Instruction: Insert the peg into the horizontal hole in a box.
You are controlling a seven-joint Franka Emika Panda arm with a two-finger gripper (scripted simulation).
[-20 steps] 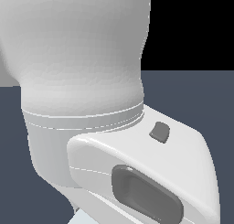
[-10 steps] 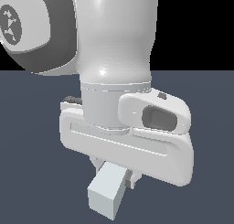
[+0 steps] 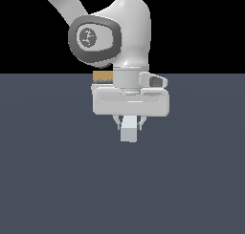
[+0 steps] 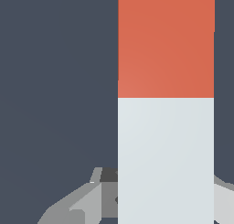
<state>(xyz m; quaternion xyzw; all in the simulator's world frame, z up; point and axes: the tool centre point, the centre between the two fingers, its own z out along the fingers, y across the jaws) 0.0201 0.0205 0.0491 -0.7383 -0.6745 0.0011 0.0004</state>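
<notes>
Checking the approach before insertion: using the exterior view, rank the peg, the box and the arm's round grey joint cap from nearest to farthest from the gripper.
1. Peg: held between the fingers of the gripper, its pale end facing the camera.
2. Box: a tan sliver behind the hand, toward the exterior view's left.
3. Joint cap: higher up the arm, above the box.

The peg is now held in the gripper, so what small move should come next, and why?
Probably carry the peg toward the box and line its orange-red end up with the hole. The gripper is shut on the pale part of the peg. The box shows only as a tan sliver behind the arm, well apart from the peg, and its hole is hidden.
</notes>
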